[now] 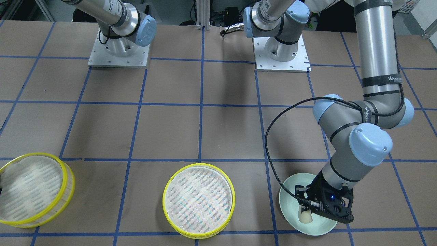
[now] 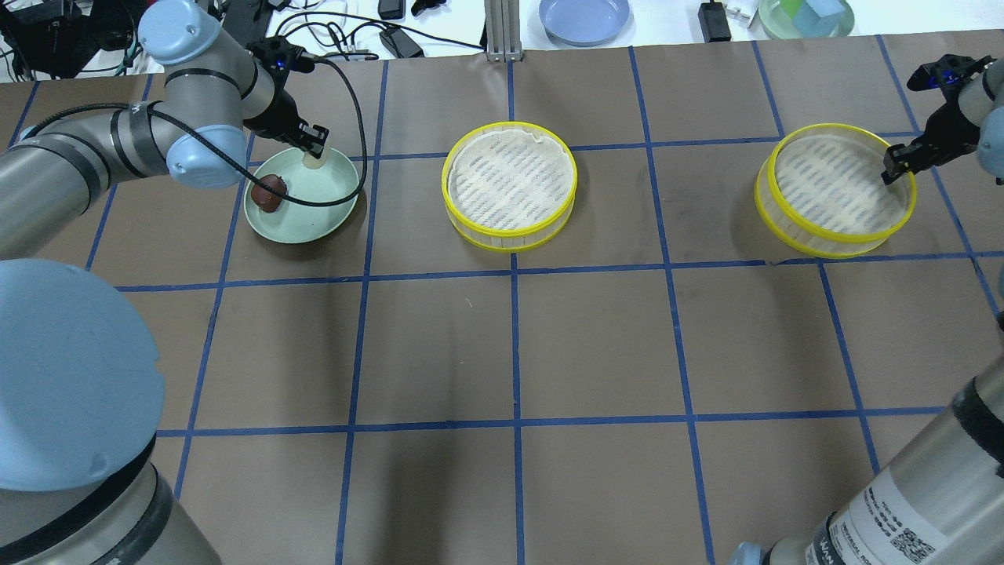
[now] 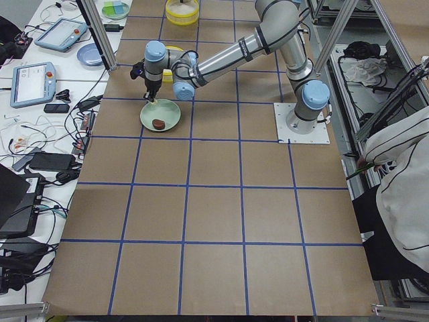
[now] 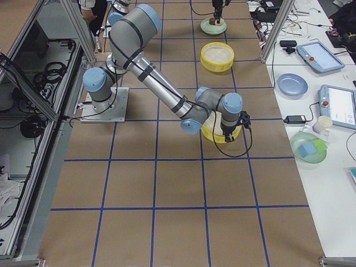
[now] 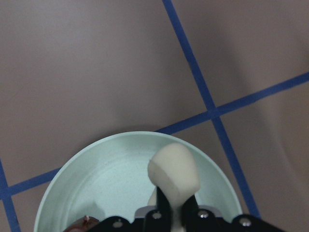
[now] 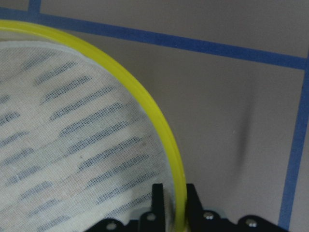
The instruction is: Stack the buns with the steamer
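Observation:
The cream-white bun hangs above the pale green plate, and my left gripper is shut on it at the plate's far side. The bun also shows in the front view under that gripper. The dark reddish-brown bun lies at the plate's left edge. Two yellow-rimmed steamers with white cloth liners sit on the table: one in the middle and one on the right. My right gripper is shut on the right steamer's yellow rim, and that steamer sits tilted.
The left gripper's black cable loops over the plate. Beyond the table's far edge is a white bench with a blue plate, chargers and a green dish. The two arm bases stand at the robot's side.

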`<control>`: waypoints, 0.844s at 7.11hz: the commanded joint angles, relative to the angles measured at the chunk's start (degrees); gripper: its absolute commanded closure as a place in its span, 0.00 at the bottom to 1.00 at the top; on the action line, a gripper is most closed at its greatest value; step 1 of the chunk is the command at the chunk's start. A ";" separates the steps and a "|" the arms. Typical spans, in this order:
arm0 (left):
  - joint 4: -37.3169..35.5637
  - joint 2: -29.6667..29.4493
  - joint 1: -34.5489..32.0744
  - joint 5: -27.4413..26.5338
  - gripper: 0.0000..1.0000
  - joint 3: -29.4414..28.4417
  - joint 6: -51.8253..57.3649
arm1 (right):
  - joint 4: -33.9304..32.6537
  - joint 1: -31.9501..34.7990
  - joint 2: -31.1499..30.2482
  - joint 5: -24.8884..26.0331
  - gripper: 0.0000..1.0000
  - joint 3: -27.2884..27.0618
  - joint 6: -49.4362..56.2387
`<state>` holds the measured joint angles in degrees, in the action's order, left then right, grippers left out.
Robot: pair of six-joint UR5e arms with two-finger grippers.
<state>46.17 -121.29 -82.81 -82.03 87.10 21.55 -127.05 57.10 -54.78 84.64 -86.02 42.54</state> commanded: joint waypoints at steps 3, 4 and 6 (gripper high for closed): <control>-0.38 0.18 -11.13 11.32 1.00 -1.15 -41.60 | 1.37 -0.67 -0.32 0.34 0.99 -0.11 0.44; -0.38 0.00 -12.89 12.41 1.00 -0.97 -47.77 | 1.37 -0.67 -0.59 0.52 0.99 -0.03 0.36; 0.15 -0.35 -14.22 12.60 0.49 1.30 -50.81 | 1.54 0.03 -2.07 0.52 0.99 0.07 -3.05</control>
<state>46.18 -121.36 -96.23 -69.87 86.86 -26.98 -125.62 56.58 -55.83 85.06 -85.82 41.82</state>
